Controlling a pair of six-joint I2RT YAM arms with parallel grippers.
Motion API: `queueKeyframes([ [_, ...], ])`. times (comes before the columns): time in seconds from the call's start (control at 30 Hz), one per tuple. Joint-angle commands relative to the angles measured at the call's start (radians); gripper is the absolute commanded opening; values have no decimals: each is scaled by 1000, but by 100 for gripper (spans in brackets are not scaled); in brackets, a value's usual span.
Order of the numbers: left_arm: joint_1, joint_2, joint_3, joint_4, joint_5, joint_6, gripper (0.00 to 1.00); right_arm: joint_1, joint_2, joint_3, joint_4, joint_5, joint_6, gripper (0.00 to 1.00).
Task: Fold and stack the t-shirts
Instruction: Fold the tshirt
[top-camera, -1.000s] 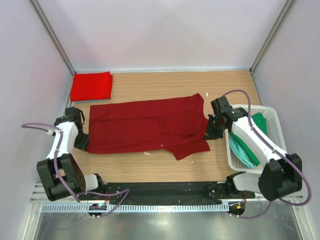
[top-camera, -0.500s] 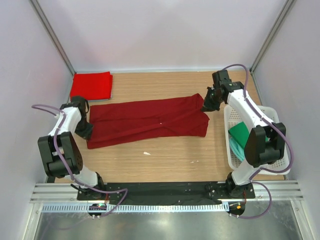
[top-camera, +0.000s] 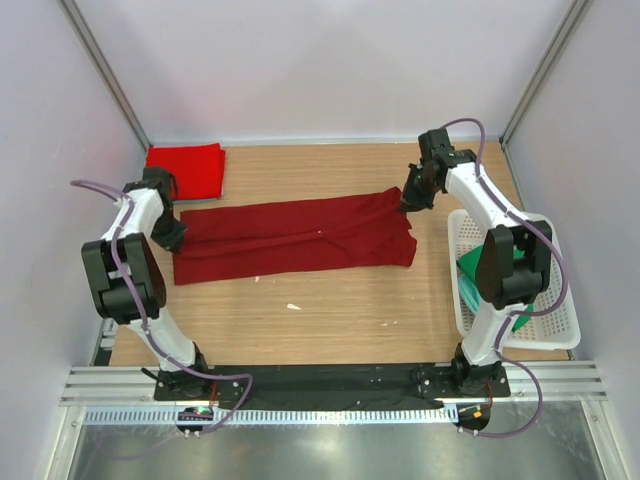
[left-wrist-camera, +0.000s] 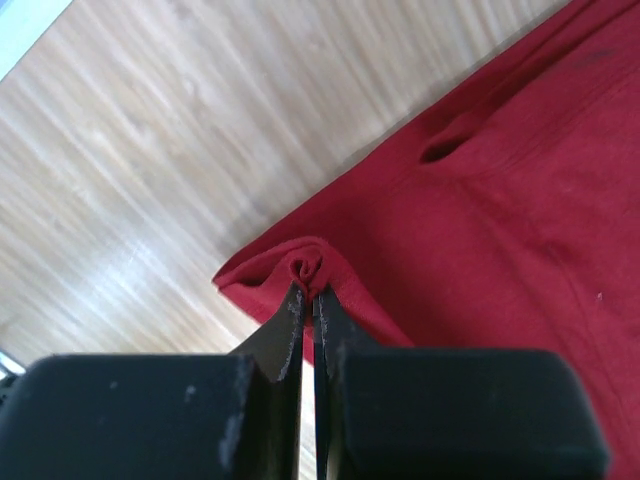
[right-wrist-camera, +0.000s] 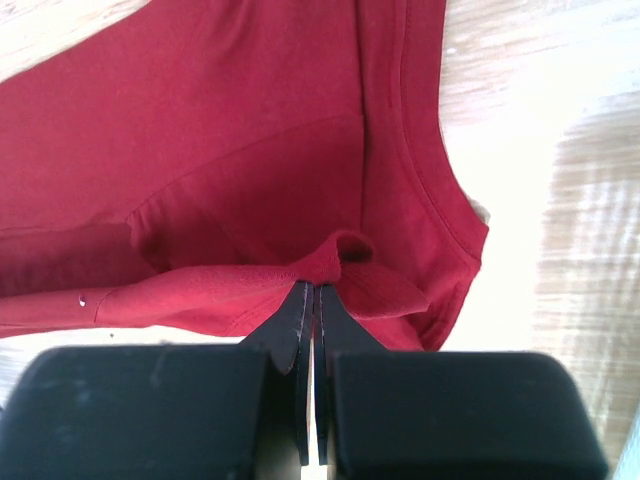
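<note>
Fingers of the left gripper and right gripper each pinch one end of the maroon t-shirt. From above, its long axis runs straight between them. The folded red t-shirt lies just beyond its left end, nearer the left arm.

Left wrist: jaws are clamped on a bunched hem corner.

Right wrist: jaws are closed on a cloth ridge beside the collar.

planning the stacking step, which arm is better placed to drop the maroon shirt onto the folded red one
Left, probably. The left claw pinches the maroon shirt at the end nearest the folded red shirt; the right claw holds the opposite end, far from it.
</note>
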Motion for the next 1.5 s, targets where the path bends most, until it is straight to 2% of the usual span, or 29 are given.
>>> queueKeyframes([
  [0.0,1,36,58,28,-13,35,0,-8,25,65,19,15,-7,1],
  [0.47,1,175,176,22,1,67,1,-12,125,137,11,31,17,1],
  [0.53,1,202,193,17,1,75,8,-12,149,148,16,31,23,1],
  [0.63,-2,212,247,23,-27,119,18,-19,221,163,107,29,37,16],
  [0.67,-14,206,295,22,-86,133,20,-24,252,209,141,31,49,22],
  [0.73,-45,179,345,12,-157,194,40,-28,313,276,149,24,68,32],
  [0.77,-66,168,371,8,-177,202,47,-28,321,330,145,8,72,42],
  [0.8,-67,136,377,-13,-159,199,49,-24,315,350,129,-2,74,44],
  [0.87,-67,87,333,-12,-119,190,48,-12,274,346,93,27,44,50],
  [0.93,-67,16,263,34,-13,175,47,2,182,292,83,9,8,54],
  [1.0,-76,-99,116,124,150,164,44,13,108,168,102,-25,2,55],
  [1.03,-85,-132,24,153,175,166,44,16,38,70,124,-52,8,56],
  [1.1,-100,-212,-46,192,194,153,45,25,-21,-33,173,-95,17,58],
  [1.17,-99,-254,-132,257,301,170,41,31,-79,-154,239,-145,43,60],
  [1.23,-103,-256,-179,288,456,196,39,37,-96,-228,288,-202,68,60],
  [1.27,-105,-246,-189,307,500,202,33,45,-101,-240,293,-204,72,60],
  [1.33,-114,-199,-199,307,539,219,30,83,-98,-263,316,-206,74,59],
  [1.47,-149,-111,-204,280,561,233,26,195,-55,-218,297,-68,120,57],
])
